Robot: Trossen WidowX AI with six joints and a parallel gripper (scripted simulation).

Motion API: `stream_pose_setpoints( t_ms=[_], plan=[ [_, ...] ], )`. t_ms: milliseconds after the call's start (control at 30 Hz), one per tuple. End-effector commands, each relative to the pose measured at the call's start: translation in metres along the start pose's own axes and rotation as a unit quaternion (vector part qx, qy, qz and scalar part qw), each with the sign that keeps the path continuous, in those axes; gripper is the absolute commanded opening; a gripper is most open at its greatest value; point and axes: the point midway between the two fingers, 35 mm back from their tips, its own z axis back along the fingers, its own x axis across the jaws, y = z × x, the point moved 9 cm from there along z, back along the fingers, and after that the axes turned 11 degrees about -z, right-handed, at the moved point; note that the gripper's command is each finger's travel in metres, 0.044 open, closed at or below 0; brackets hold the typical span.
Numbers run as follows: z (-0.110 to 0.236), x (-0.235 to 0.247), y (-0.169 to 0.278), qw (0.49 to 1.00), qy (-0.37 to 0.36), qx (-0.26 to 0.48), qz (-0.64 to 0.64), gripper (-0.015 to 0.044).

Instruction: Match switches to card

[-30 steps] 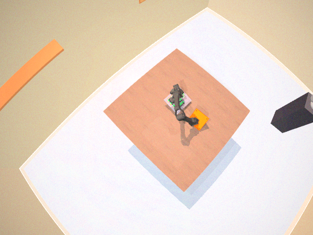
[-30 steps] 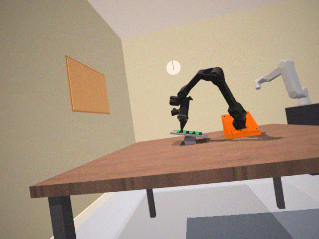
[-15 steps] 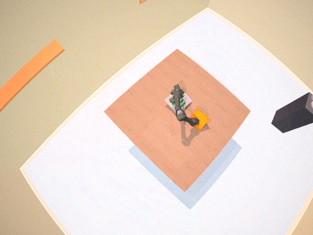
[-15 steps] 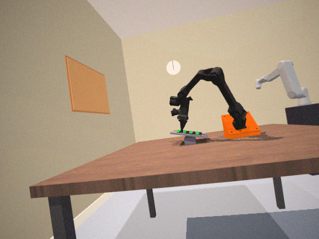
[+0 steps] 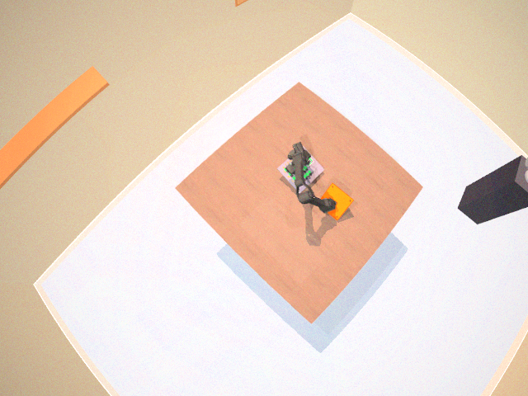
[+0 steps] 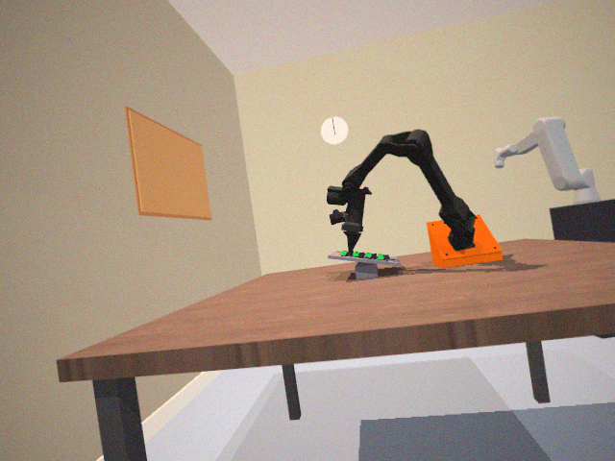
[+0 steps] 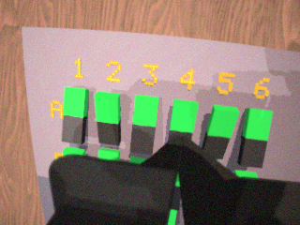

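Observation:
The grey switch panel [image 5: 282, 167] [image 6: 337, 256] [image 7: 42, 61] stands on a small stand on the wooden table [image 5: 256, 221] [image 6: 347, 307]. In the wrist view, row A shows six rocker switches under yellow numbers 1 to 6, each with a green far half and a dark grey near half. My gripper [image 7: 179, 143] [image 6: 352, 248] [image 5: 298, 151] is shut and empty, pointing straight down. Its tip sits at the near dark half of switch A4 [image 7: 184, 114], right at the panel surface. My fingers hide most of row B. The card does not show clearly in any view.
The arm's orange base plate [image 5: 341, 196] [image 6: 464, 255] sits on the table to the right of the panel. A white robot arm [image 6: 555, 149] stands on a dark cabinet [image 5: 494, 195] [image 6: 580, 220] off the table. An orange board [image 6: 168, 166] hangs on the wall.

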Motion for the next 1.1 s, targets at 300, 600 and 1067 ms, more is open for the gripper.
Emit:
stream_pose_setpoints(
  t_ms=[300, 600, 1067],
  plan=[
    [0.064, 0.000, -0.004, 1.000, 0.002, 0.014, -0.003, 0.0000],
    [0.064, -0.043, -0.012, 1.000, 0.003, 0.014, -0.002, 0.0000],
    [0.029, -0.044, -0.008, 1.000, 0.000, 0.001, -0.002, 0.0000]
  ],
)
